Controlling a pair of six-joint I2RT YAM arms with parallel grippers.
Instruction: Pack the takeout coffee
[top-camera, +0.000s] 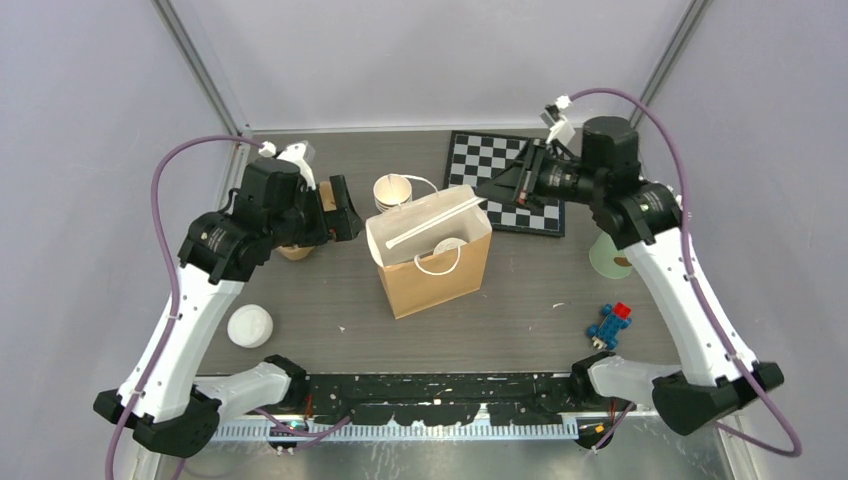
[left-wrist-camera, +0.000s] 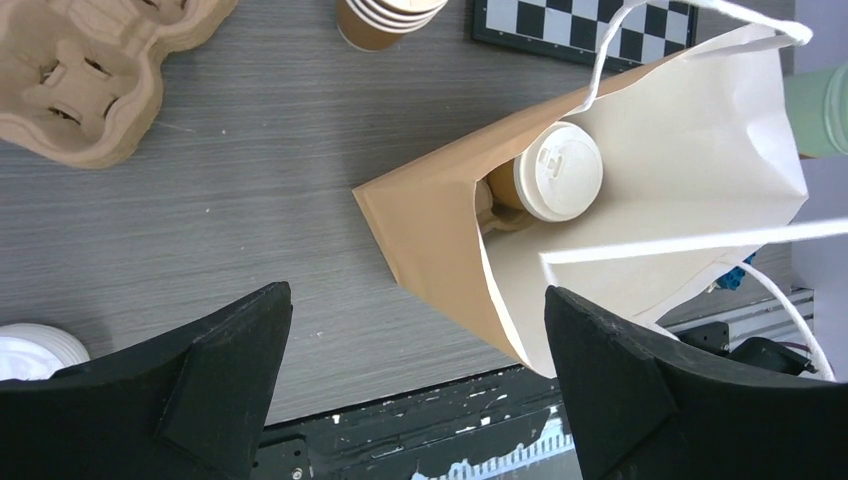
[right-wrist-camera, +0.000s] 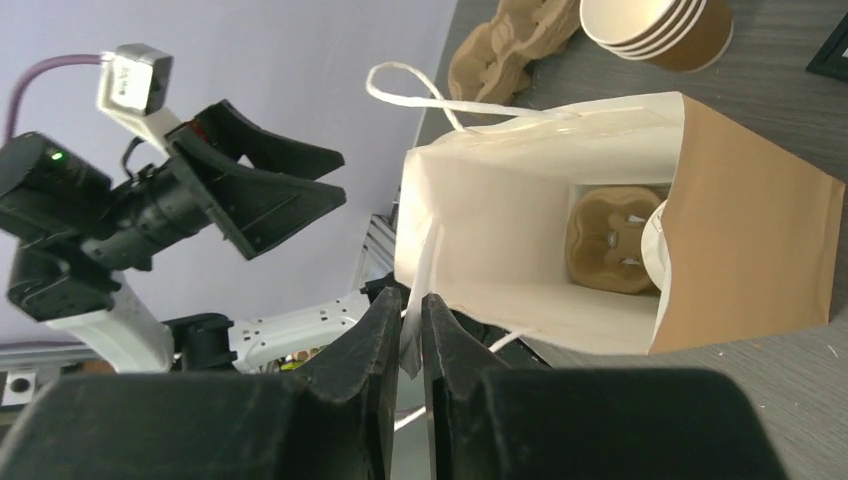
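Nothing really readable here. The white lid on the takeout coffee (left-wrist-camera: 557, 172) has some small moulded marks, but they're too tiny to make out.

On to containers. The brown paper bag (top-camera: 440, 275) sits in the middle of the table (top-camera: 520, 300) with its mouth wide open and a white lining inside. The coffee is already in it, down at the bottom with the lid facing up. Right beside it is a tan pulp cup carrier (right-wrist-camera: 605, 240), which also sits in the bag.

The right gripper (right-wrist-camera: 412, 300) is clenched, and from its wrist view it looks like it's pinching a white straw (right-wrist-camera: 425, 270) between the fingers, at the bag's far right corner. The left gripper (left-wrist-camera: 415, 293) is released, jaws spread wide, hanging just left of the bag and not touching anything.

Other stuff on the table:
- A stack of lidless cups (top-camera: 395, 190) just beyond the bag.
- A chessboard (top-camera: 510, 190) at the far right.
- Another pulp carrier (left-wrist-camera: 90, 75) on the left, mostly under the left arm.
- A stack of white lids (top-camera: 250, 325) near left.
- A pale green cup (top-camera: 608, 258) on the right.
- A small blue and red toy (top-camera: 610, 325) near right.
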